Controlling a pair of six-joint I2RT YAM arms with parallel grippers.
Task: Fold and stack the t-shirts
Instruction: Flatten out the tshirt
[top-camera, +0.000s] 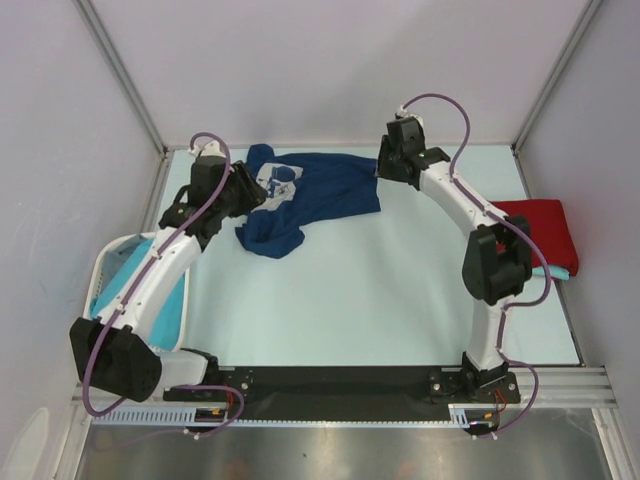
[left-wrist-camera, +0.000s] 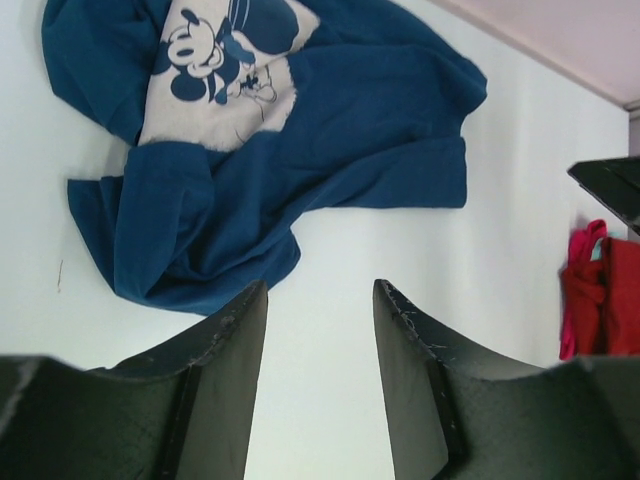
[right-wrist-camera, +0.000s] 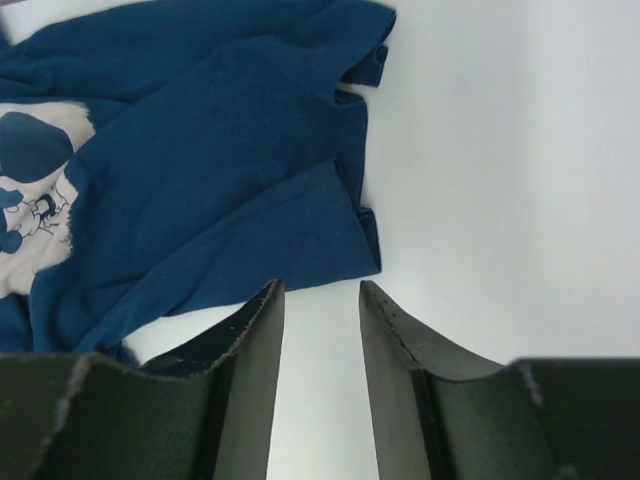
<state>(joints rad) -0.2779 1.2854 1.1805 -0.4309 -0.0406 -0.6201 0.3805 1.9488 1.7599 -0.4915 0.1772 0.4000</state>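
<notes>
A navy blue t-shirt (top-camera: 320, 190) with a pale cartoon chest print lies crumpled at the back of the table, also in the left wrist view (left-wrist-camera: 330, 130) and the right wrist view (right-wrist-camera: 200, 170). My left gripper (top-camera: 258, 192) hovers at its left end, open, nothing between the fingers (left-wrist-camera: 320, 290). My right gripper (top-camera: 385, 168) hangs over the shirt's right edge, open and empty (right-wrist-camera: 320, 290). A folded red t-shirt (top-camera: 540, 230) lies at the table's right edge over a turquoise one (top-camera: 552, 272). More turquoise cloth (top-camera: 105, 295) sits in the basket.
A white perforated basket (top-camera: 185, 320) stands at the left edge of the table under my left arm. Grey walls close in the back and sides. The black arm mounting rail (top-camera: 340, 385) runs along the near edge.
</notes>
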